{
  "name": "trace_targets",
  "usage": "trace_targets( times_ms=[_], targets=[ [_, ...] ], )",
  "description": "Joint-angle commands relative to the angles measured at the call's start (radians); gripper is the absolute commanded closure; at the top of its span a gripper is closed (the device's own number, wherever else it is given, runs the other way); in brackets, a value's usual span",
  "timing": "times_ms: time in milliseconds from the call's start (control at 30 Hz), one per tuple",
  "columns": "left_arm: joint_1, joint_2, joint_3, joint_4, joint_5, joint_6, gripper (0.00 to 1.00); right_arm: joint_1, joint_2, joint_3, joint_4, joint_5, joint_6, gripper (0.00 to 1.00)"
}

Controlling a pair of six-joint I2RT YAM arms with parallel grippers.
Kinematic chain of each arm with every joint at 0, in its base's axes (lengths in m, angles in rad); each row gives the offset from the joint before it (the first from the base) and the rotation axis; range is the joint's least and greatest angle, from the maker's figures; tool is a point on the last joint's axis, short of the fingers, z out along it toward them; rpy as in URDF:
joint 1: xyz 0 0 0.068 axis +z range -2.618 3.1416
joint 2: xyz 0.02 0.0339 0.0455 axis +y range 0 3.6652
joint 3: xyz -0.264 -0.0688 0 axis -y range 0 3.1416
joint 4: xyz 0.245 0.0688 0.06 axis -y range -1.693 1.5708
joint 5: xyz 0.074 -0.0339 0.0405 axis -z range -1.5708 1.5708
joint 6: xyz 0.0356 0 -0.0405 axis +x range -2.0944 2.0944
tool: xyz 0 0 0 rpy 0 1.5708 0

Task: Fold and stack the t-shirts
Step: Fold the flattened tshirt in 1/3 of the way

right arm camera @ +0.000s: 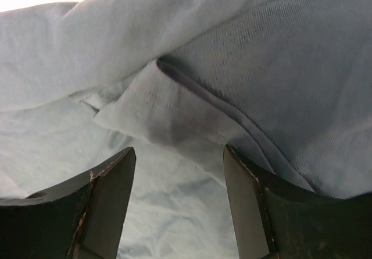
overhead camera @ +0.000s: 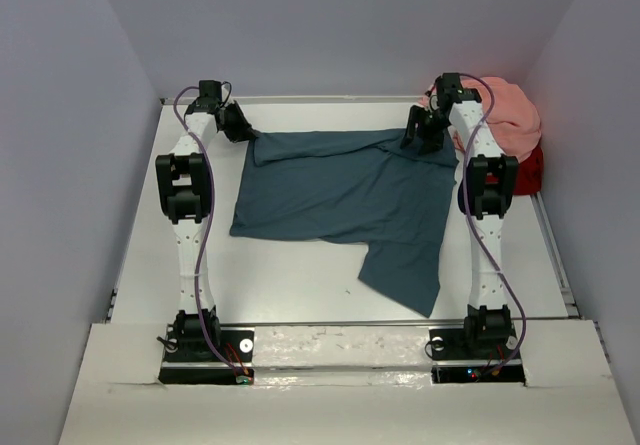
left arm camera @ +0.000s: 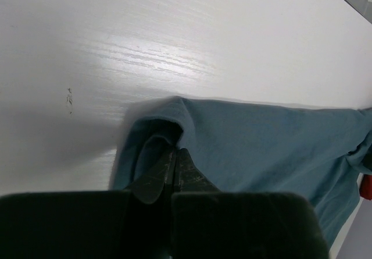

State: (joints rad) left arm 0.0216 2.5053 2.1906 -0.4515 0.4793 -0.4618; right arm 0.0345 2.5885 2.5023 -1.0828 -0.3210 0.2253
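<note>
1. Blue t-shirt [overhead camera: 340, 195] lies spread on the table [overhead camera: 290, 285], stretching between both sets of fingers.
2. Left gripper [left arm camera: 172, 165] is clenched on one far corner, with cloth bunched around the fingertips.
3. Right gripper [right arm camera: 179, 160] is released, fingers apart, with a hemmed fold lying between and just ahead of them.
4. Pink t-shirt [overhead camera: 510, 115] and red t-shirt [overhead camera: 530, 170] sit heaped just outside the right fingers.

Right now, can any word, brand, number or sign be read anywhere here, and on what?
None can be read.
The dark teal-blue cotton t-shirt shows no print or tag; the salmon pink t-shirt, the red t-shirt, the white table and the white robot arms carry no legible marking.
</note>
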Motion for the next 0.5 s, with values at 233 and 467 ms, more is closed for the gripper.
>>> trace_targets(
  times_ms=[233, 467],
  targets=[
    [0.005, -0.031, -0.006, 0.016, 0.044, 0.0, 0.95, 0.008, -0.021, 0.072, 0.095, -0.006, 0.003, 0.31],
    [0.005, -0.037, -0.019, 0.022, 0.045, -0.001, 0.95, 0.008, -0.03, 0.063, 0.13, -0.012, -0.023, 0.32]
  ],
)
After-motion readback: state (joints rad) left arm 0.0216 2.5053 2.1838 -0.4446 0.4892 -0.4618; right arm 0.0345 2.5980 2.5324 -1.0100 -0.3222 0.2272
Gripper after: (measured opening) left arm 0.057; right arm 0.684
